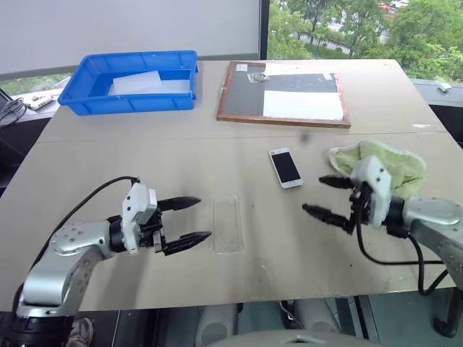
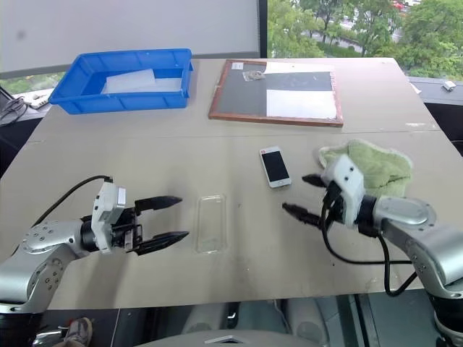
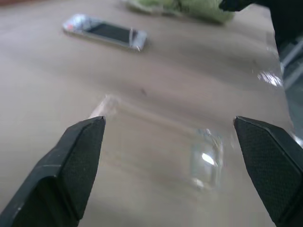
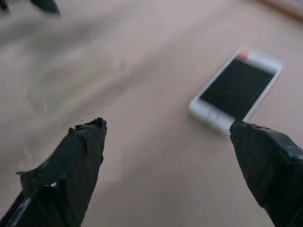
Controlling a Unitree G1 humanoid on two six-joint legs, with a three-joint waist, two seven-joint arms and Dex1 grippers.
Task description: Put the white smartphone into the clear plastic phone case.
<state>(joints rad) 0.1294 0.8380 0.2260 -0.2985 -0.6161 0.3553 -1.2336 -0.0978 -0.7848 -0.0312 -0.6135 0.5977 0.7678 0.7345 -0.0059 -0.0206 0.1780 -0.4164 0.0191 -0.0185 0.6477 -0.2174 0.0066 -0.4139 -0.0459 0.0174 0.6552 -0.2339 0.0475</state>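
Note:
The white smartphone (image 1: 285, 167) lies flat on the tan table, screen up, a little right of centre. The clear plastic phone case (image 1: 226, 224) lies flat nearer the front edge, left of the phone. My left gripper (image 1: 192, 220) is open just left of the case, fingers pointing at it; the case (image 3: 161, 146) sits between and ahead of its tips in the left wrist view. My right gripper (image 1: 316, 195) is open below and to the right of the phone, apart from it, with nothing between its fingers. The phone (image 4: 236, 90) lies ahead of it in the right wrist view.
A green cloth (image 1: 383, 165) lies bunched beside my right arm. A framed dark board (image 1: 283, 94) lies at the back centre. A blue bin (image 1: 130, 79) holding white sheets stands at the back left.

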